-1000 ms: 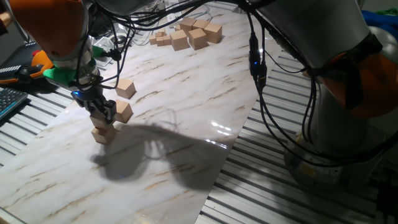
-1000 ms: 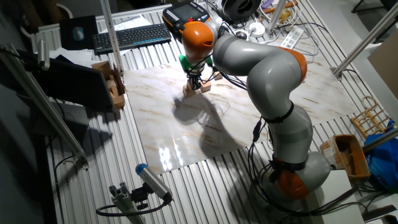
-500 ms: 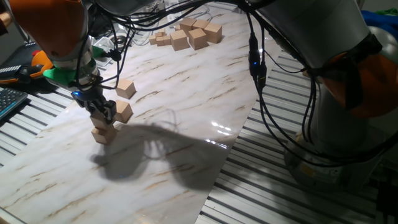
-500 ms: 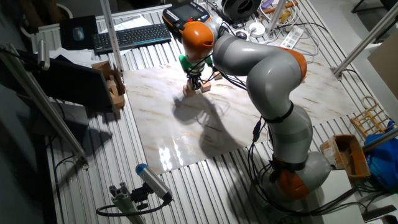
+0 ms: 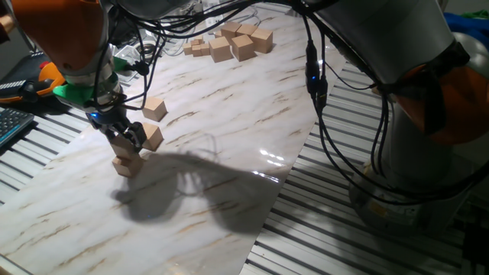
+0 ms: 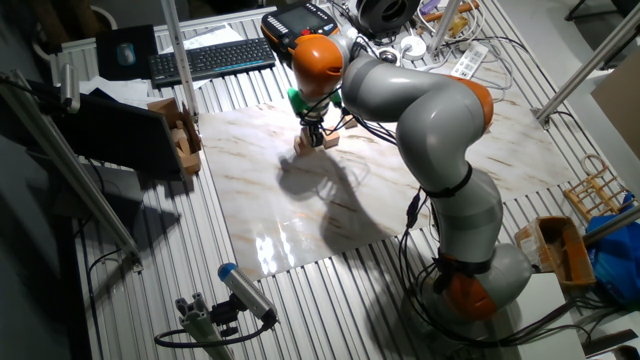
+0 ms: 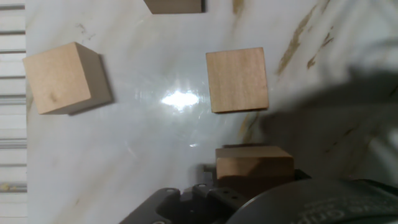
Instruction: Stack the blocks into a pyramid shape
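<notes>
At the left of the marble table [image 5: 229, 130], the gripper [image 5: 124, 141] is opening to release a block [image 5: 122, 140] set on top of another block [image 5: 127, 164]. A third block [image 5: 152, 137] lies just right. Next, I judge: finish releasing, then rise clear.
</notes>
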{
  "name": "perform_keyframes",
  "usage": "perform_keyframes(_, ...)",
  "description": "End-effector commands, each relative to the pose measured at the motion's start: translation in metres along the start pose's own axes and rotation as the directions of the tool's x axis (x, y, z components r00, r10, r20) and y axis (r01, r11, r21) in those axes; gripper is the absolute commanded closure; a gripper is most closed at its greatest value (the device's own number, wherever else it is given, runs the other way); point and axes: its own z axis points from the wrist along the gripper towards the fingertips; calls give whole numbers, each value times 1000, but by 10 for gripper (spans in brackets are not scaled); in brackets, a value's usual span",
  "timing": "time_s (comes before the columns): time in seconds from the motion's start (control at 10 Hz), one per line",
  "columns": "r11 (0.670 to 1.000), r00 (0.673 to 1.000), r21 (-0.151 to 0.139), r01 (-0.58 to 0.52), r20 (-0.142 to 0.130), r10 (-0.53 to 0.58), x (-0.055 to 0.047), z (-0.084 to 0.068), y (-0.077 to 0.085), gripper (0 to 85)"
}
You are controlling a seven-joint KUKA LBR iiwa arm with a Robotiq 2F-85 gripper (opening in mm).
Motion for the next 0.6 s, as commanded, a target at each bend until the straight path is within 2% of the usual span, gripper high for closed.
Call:
perform_keyframes(0.0,1000,1000,0,0,0,0,0,0,0,0)
perform_keyframes(0.5,1000,1000,0,9,-6,-9,-2,-9,0,0)
